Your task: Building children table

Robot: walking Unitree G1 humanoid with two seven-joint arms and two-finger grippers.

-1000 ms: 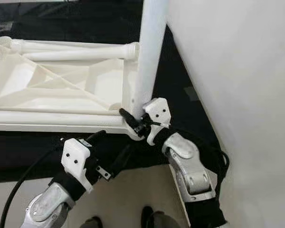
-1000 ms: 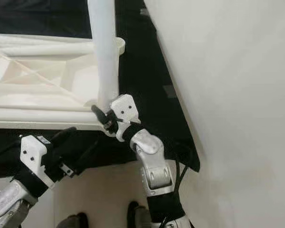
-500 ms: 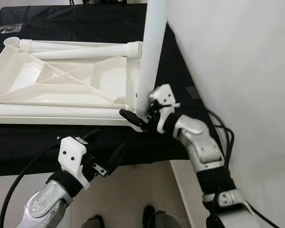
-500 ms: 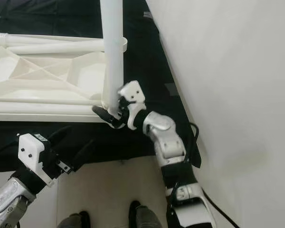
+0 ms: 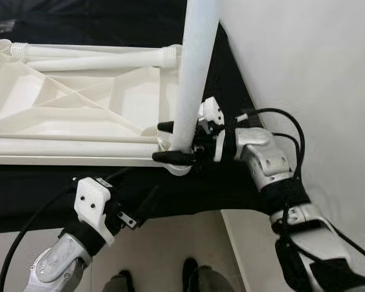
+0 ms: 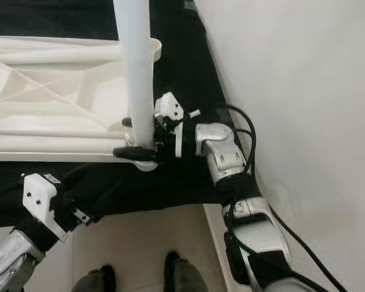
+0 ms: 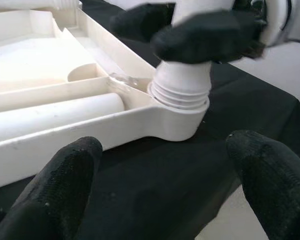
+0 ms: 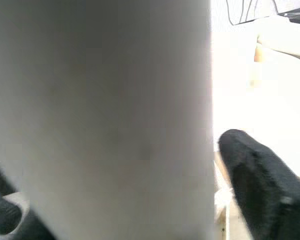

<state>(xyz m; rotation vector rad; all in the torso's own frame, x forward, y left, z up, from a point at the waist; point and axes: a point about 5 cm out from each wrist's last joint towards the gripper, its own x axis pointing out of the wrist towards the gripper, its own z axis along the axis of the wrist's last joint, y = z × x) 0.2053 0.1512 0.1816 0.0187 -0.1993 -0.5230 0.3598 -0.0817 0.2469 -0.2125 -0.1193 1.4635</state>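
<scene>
Table top (image 5: 79, 109): lies upside down on the black desk (image 5: 231, 182).
Leg (image 5: 191, 79): stands upright in the corner socket at 3 o'clock.
Right claw (image 5: 176, 143): grips the leg's base.
Left claw (image 7: 160, 180): open, near the corner.

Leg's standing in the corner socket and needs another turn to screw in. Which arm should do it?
Right. The right gripper already clasps the upright leg just above the corner socket of the tabletop. The left gripper hangs open below the table edge, off the leg.
</scene>
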